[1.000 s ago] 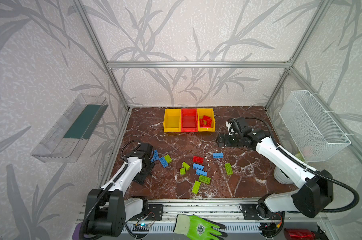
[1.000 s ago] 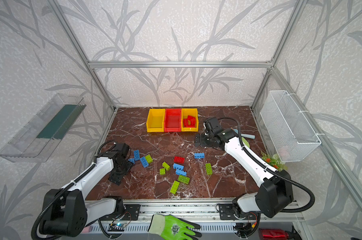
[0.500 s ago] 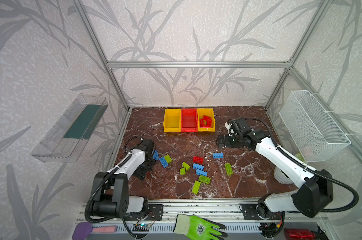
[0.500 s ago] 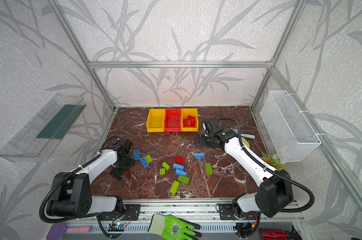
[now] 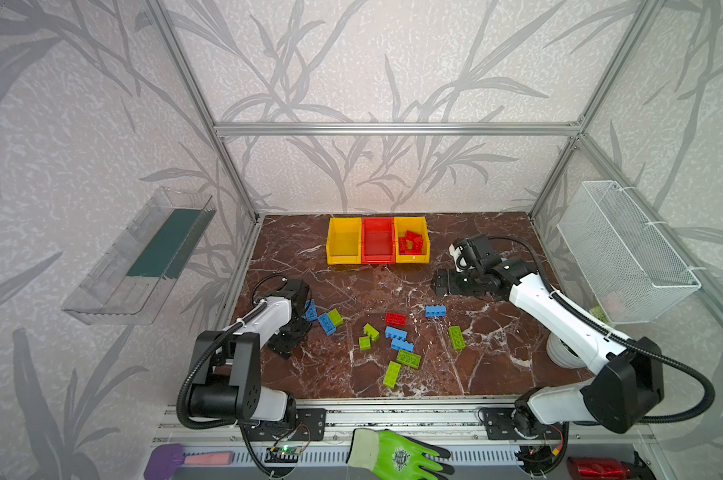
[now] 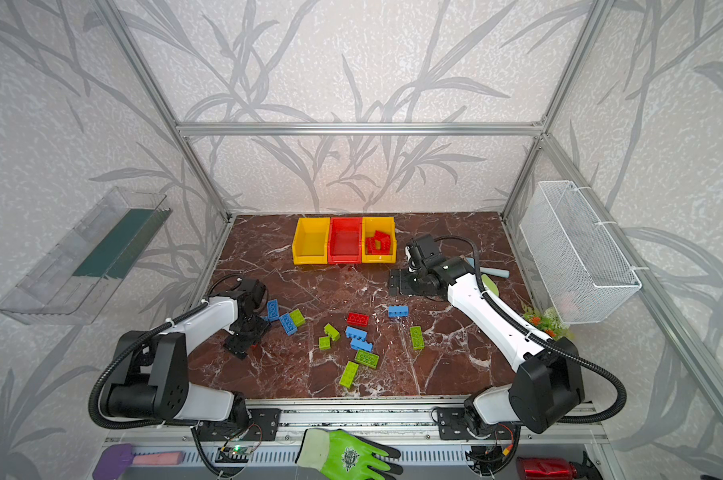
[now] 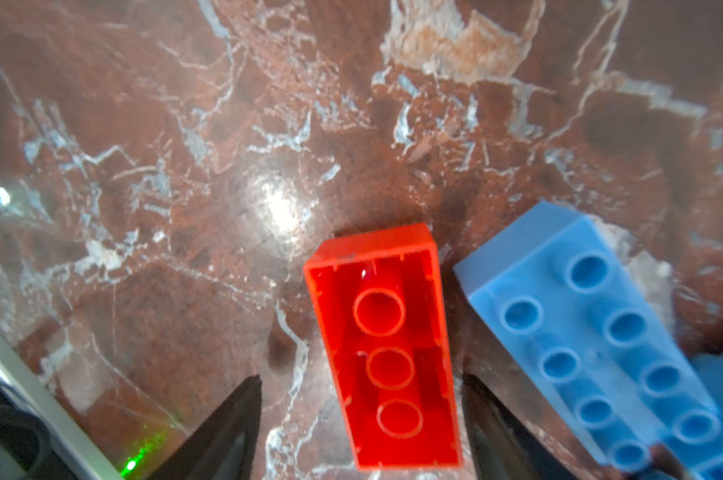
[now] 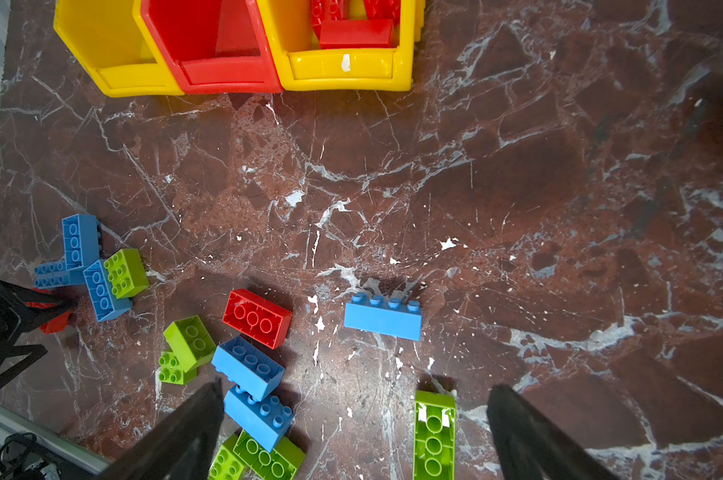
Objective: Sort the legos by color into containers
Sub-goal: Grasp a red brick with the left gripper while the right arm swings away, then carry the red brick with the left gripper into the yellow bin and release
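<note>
An upturned red brick (image 7: 382, 345) lies on the marble between the fingers of my left gripper (image 7: 362, 378), which is open; neither finger visibly presses it. In both top views that gripper (image 5: 287, 343) points down at the table's left, beside blue bricks (image 5: 325, 324) and a green one (image 5: 335, 318). My right gripper (image 5: 438, 282) hovers open and empty right of the containers. The left yellow bin (image 5: 343, 245) and the red bin (image 5: 377, 243) look empty; the right yellow bin (image 5: 411, 258) holds red bricks (image 5: 413, 243). Loose red (image 5: 395, 318), blue (image 5: 435, 310) and green (image 5: 456, 336) legos lie mid-table.
A blue brick (image 7: 588, 332) lies close beside the red one. A white wire basket (image 5: 625, 249) hangs on the right wall and a clear tray (image 5: 144, 257) on the left wall. A green glove (image 5: 393, 455) rests on the front rail.
My left gripper's jaws have narrowed around the red brick, and that arm's elbow has swung forward toward the table. The right arm has hardly moved.
</note>
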`<state>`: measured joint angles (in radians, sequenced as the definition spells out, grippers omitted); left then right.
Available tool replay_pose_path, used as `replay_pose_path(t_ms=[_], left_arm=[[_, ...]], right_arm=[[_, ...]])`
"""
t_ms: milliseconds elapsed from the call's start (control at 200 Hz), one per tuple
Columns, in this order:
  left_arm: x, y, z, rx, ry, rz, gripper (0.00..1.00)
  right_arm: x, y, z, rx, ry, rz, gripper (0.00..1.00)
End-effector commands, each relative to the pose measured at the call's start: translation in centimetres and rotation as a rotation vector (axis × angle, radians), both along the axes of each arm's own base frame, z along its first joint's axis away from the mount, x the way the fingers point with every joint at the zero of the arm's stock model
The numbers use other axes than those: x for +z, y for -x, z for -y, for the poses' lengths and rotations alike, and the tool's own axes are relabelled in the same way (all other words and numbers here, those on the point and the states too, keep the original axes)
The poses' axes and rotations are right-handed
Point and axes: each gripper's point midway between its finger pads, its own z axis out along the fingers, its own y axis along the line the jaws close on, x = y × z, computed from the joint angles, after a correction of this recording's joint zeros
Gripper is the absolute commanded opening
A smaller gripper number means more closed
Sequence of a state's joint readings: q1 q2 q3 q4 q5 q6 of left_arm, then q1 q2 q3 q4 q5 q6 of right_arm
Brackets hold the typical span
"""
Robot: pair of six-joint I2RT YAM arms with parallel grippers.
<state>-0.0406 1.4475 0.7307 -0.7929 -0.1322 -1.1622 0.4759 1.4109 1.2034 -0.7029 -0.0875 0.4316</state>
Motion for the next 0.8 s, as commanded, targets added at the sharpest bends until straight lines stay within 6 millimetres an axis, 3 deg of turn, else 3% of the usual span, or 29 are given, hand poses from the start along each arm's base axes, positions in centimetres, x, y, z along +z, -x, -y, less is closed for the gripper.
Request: replay_pose_path(t_ms=[0, 200, 470, 665, 795], left_arm=[[-0.2, -0.1, -0.7, -0.010, -0.026, -0.017, 0.69], [-0.5, -0.2, -1.2, -0.012, -0.035, -0.020, 0.60], [-0.4, -0.3, -1.5, -0.062, -0.046, -0.067, 0.31], [1.9, -0.5, -0.6, -0.152, -0.098, -0.044, 0.16], [5.0, -2.9, 1.6, -0.273, -0.143, 0.019, 0.10]], right_arm=[[1.1, -0.3, 0.1, -0.013, -0.002, 0.014, 0.99], [1.1, 0.2, 0.5, -0.018, 0.004, 0.006, 0.99], [1.0, 0.8, 0.8, -0.021, 0.010, 0.000, 0.99], [0.8, 1.0, 0.7, -0.026, -0.004, -0.010, 0.99], [0.9, 1.4, 1.0, -0.032, -0.005, -0.010, 0.99]])
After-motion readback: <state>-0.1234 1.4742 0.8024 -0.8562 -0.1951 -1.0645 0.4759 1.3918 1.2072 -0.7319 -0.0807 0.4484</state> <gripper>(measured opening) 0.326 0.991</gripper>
